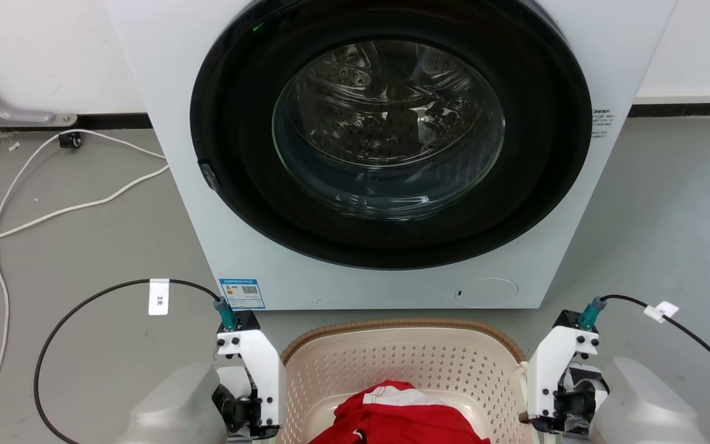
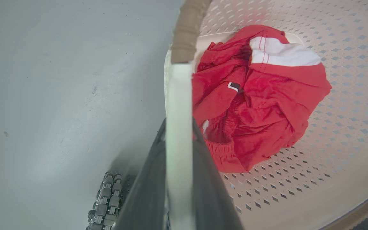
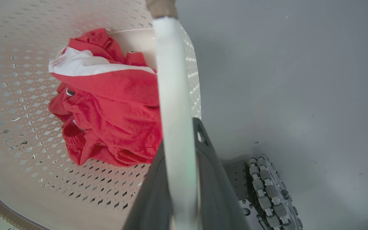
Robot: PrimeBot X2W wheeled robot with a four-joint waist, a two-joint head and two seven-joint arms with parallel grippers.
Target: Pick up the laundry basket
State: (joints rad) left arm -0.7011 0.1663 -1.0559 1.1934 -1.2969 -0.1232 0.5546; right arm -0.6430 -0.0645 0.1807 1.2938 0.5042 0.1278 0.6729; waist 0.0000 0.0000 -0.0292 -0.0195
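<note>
The cream laundry basket (image 1: 404, 364), with perforated walls and a brown woven rim, stands on the floor just before the washer. A crumpled red and white garment (image 1: 401, 416) lies inside it. My left gripper (image 1: 253, 401) is at the basket's left side and my right gripper (image 1: 561, 394) at its right side. In the left wrist view the left gripper (image 2: 178, 126) is shut on the white loop handle (image 2: 179, 92), one dark finger on each side. In the right wrist view the right gripper (image 3: 180, 135) is shut the same way on the other white handle (image 3: 171, 80).
A white front-loading washer (image 1: 238, 259) with its round glass door shut rises right behind the basket. White cables (image 1: 53, 213) trail over the grey floor at the left. My base's roller wheels (image 2: 105, 198) (image 3: 270, 188) sit close under the basket's sides.
</note>
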